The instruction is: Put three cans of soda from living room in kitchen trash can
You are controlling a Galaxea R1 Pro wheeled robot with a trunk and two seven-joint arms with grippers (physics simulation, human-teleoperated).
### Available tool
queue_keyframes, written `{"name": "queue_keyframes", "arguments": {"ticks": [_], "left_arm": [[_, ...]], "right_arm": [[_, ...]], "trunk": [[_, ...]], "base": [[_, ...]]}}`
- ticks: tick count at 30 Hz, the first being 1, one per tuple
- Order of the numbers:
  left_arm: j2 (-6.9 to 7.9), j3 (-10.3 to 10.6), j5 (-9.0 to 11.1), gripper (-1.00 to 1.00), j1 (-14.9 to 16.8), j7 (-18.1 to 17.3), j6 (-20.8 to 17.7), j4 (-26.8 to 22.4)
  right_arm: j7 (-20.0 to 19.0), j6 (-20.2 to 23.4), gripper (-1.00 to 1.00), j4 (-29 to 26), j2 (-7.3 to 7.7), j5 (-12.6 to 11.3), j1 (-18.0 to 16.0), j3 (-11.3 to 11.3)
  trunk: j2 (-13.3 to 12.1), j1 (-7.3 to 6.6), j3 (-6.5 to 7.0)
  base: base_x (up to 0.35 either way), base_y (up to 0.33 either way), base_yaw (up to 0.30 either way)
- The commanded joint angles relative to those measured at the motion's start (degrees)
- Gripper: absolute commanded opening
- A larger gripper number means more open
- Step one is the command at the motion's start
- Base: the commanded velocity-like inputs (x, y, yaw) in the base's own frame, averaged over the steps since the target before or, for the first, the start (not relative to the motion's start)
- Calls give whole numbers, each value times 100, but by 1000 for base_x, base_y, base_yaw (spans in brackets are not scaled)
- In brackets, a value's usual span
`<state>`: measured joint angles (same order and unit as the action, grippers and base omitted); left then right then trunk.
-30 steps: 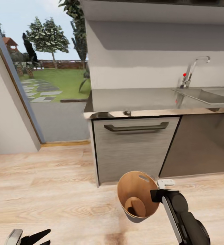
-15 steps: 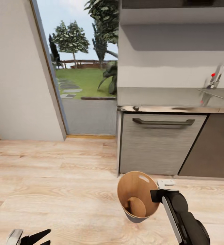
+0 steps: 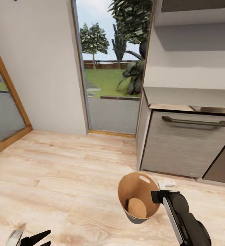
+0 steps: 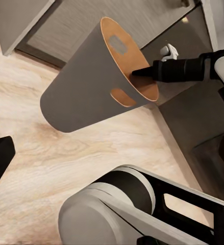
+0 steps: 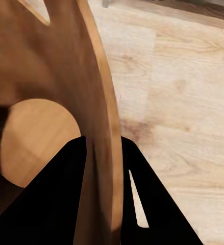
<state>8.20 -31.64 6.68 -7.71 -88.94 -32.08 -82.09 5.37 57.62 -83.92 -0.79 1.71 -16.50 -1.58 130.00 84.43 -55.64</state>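
Pale plank floor [image 3: 57, 171] spread before me in the head view, beside a grey cabinet [image 3: 187, 147] and an open doorway [image 3: 112, 75]. My right claw [image 3: 157, 195] pinched the tash can [image 3: 134, 191] by its rim, off the floor. My left claw [image 3: 34, 237] sat low, fingers parted.

From the left wrist view, I saw the tash can [image 4: 91, 87] tilted, the right claw [image 4: 142, 72] on its rim.

On the right wrist view, dark fingers [image 5: 66, 189] straddled the bin wall [image 5: 99, 153]. I read no writing anywhere.
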Motion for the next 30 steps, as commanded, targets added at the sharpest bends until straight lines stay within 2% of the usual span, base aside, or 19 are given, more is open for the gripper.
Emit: {"name": "queue_keyframes", "arguments": {"ticks": [1, 30], "left_arm": [[-1, 0, 0, 100, 1, 0, 0, 0], [-3, 7, 0, 100, 3, 0, 0, 0]], "right_arm": [[-18, -5, -100, -2, -1, -66, -2, -1], [-17, -13, -100, 92, -1, -65, -4, -5]], "trunk": [[0, 0, 1], [0, 0, 1]], "base": [[-141, 285, 286], [-10, 317, 286]]}}
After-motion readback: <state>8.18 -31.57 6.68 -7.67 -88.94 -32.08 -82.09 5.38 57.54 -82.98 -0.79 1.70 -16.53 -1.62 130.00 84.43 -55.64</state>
